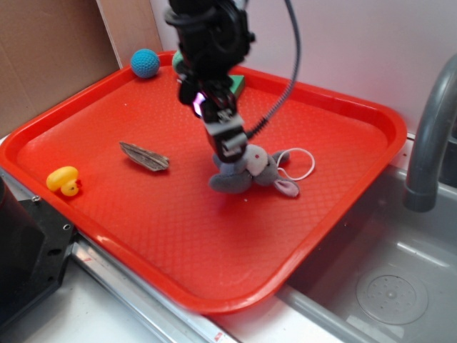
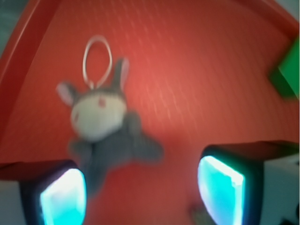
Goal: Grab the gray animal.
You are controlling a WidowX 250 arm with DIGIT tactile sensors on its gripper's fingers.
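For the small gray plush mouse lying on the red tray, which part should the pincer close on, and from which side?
Likely the soft torso of the gray plush mouse, from straight above. It lies flat on the red plastic tray with limbs splayed, so the middle is the bulkiest part. The thin white cord loop and ears look too slight. The pincer is open but offset, with the body near one finger.

- The tray (image 1: 343,207) is bright red, with a fine diamond-grid texture.
- The gray animal (image 2: 105,129) has a gray body, whitish face, red nose spot, pink-lined ears and a white cord loop.
- The rubber duck (image 1: 63,180) is yellow with a red-orange beak.
- The ball (image 1: 145,63) is blue.
- The block (image 2: 285,75) is green.
- The gripper (image 2: 140,192) is black; its fingers (image 2: 220,187) glow cyan in the wrist view.
- The faucet (image 1: 432,128) is gray.
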